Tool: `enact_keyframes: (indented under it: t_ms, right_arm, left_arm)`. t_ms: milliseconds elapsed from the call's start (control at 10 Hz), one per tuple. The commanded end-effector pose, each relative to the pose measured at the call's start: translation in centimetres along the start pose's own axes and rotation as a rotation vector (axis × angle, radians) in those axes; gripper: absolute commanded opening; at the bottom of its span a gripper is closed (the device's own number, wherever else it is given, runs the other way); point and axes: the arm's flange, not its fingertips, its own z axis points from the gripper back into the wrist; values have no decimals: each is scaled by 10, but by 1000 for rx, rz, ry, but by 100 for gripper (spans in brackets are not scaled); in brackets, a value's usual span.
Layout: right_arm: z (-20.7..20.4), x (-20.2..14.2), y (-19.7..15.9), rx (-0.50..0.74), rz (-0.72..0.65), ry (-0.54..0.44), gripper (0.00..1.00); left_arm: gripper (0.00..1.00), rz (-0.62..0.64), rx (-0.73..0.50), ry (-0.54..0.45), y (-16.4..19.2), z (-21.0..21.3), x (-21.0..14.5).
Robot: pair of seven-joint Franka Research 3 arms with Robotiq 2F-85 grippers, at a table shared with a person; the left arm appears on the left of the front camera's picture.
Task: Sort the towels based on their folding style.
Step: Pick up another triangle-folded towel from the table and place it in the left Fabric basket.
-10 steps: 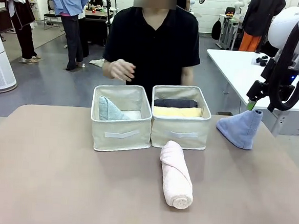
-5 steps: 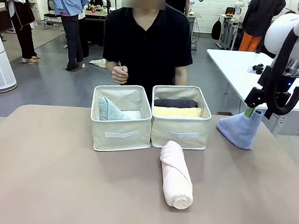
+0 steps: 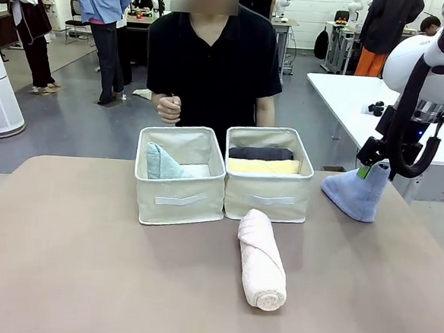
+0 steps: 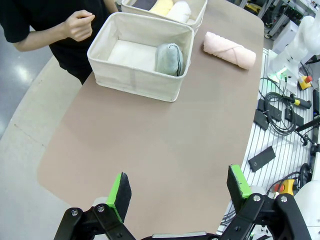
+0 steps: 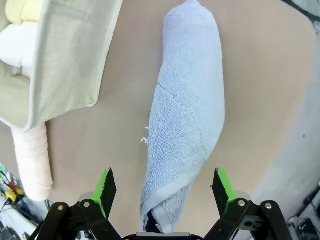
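1. Two cloth bins sit just beside each other in the middle of the table point(image 3: 64, 239): the left bin point(image 3: 179, 198) and the right bin point(image 3: 266, 196).
2. The pale green cone towel point(image 3: 161, 164) leans in the left bin, at its left side.
3. In the right bin I see the dark grey roll point(image 3: 260, 152) at the back and the yellow roll point(image 3: 263, 166) in front of it. My left wrist camera shows the white roll point(image 4: 181, 10) next to the yellow one.
4. The pink roll point(image 3: 261, 258) lies on the table in front of the right bin, with its far end close to the bin wall.
5. The blue cone towel point(image 3: 355, 192) stands on the table to the right of the right bin, apart from it.
6. My right gripper point(image 5: 165, 191) hangs over the tip of the blue cone. Its fingers are spread wide, one on each side, and they are not squeezing the cloth.
7. My left gripper point(image 4: 179, 189) hangs over a bare end of the table. Its fingers are spread wide with nothing between them.
8. The person's hand point(image 3: 168, 108) is curled in a fist behind the left bin.
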Motion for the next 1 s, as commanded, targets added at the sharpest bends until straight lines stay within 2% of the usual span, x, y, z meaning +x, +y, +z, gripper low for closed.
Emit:
enact_keyframes:
  t_ms: [0,100,200,300,400,500,600,900]
  right_arm:
    - [-10,-1,-2,-9,15,-45,100]
    - [-10,-3,0,-19,47,-49,100]
    - [-8,-3,2,-26,64,-52,41]
    - [-6,-4,3,-34,66,-59,40]
    - [-6,-4,3,-40,65,-64,0]
    - [-7,-4,2,-35,60,-64,38]
    - [-7,-5,1,-35,59,-64,0]
    - [-5,-5,0,-74,60,-90,0]
  left_arm:
    - [100,0,7,-10,0,-1,1]
    - [100,0,7,-10,0,-1,1]
    - [100,0,7,-10,0,-1,1]
    - [100,0,7,-10,0,-1,1]
    - [100,0,7,-10,0,-1,1]
    - [100,0,7,-10,0,-1,1]
    - [100,0,7,-10,0,-1,1]
    - [100,0,7,-10,0,-1,1]
